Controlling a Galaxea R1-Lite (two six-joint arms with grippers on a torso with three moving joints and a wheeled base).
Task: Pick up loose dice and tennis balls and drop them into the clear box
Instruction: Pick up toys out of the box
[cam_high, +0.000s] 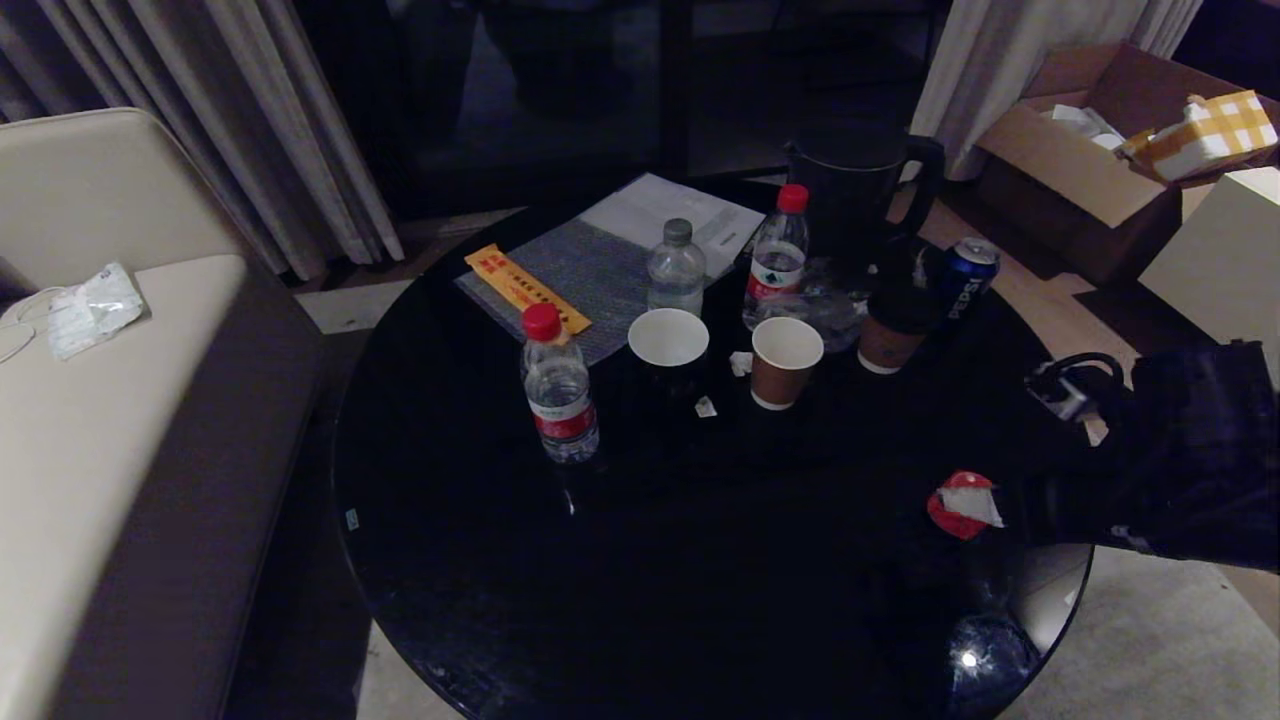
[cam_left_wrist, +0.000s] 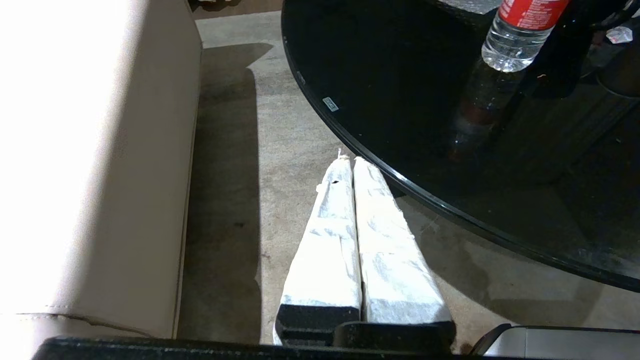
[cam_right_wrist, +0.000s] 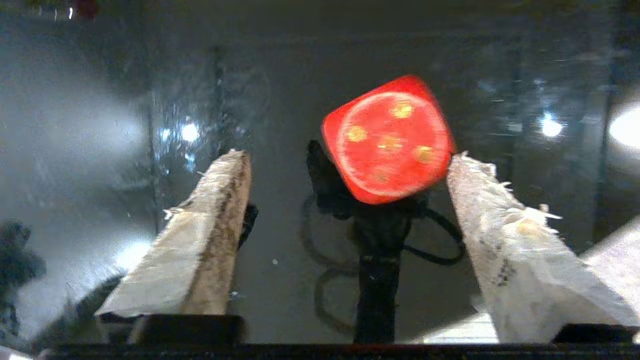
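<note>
A round black glossy table (cam_high: 480, 560) carries the clutter. Toward its middle stand a red-capped water bottle (cam_high: 558, 385), a white-lined paper cup (cam_high: 668, 345) and a brown paper cup (cam_high: 785, 362). Farther back — a grey-capped bottle (cam_high: 677, 267), a second red-capped bottle (cam_high: 777, 257), a lidded brown cup (cam_high: 890, 335) and a blue Pepsi can (cam_high: 965, 277). A grey mat (cam_high: 580, 280) bears an orange packet (cam_high: 527, 288); white papers (cam_high: 670, 215) lie beside it. A red die (cam_high: 960, 505) sits near the table's right edge.

The round black table (cam_high: 480, 560) looks glossy and mirror-smooth. At its twelve o'clock lie white paper sheets (cam_high: 670, 212) and clear plastic bottles (cam_high: 558, 385). The red rounded die (cam_right_wrist: 389, 140) looks smooth. White fingers (cam_right_wrist: 200, 240) wear frayed, rough cloth-like wrapping.
</note>
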